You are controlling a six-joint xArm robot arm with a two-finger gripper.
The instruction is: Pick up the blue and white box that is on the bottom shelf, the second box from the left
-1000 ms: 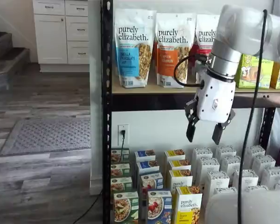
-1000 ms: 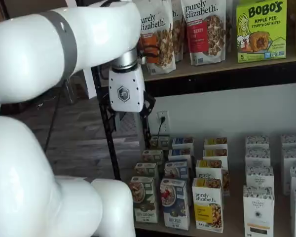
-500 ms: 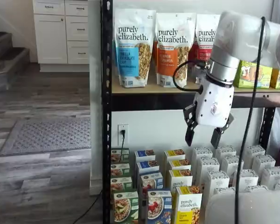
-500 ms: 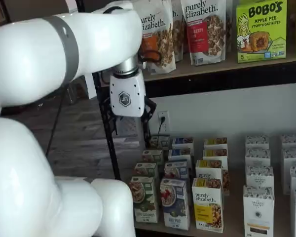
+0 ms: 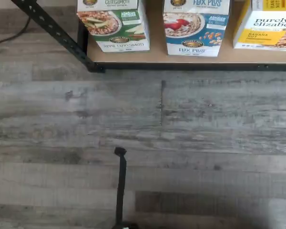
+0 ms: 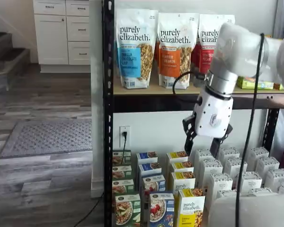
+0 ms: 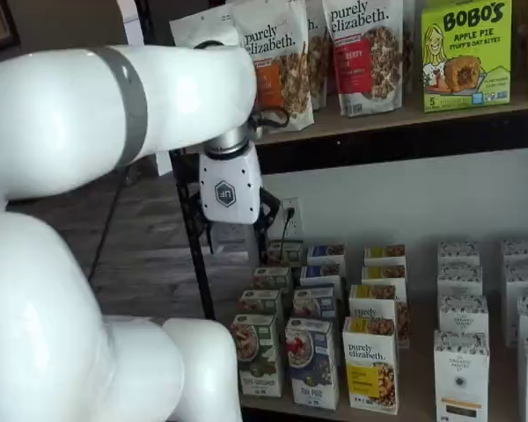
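In the wrist view the tall blue and white cereal box (image 5: 196,27) is cut off above its "Flax Plus" band. It stands at the front edge of the tan bottom shelf (image 5: 157,55), below and in front of the white two-finger gripper (image 6: 201,144), over grey wood-plank flooring (image 5: 133,124). The black fingers hang apart, holding nothing.

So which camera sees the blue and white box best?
A shelf view shows the blue and white box best: its whole front, unblocked. The wrist view shows it close but cut off; the other shelf view crops its bottom.
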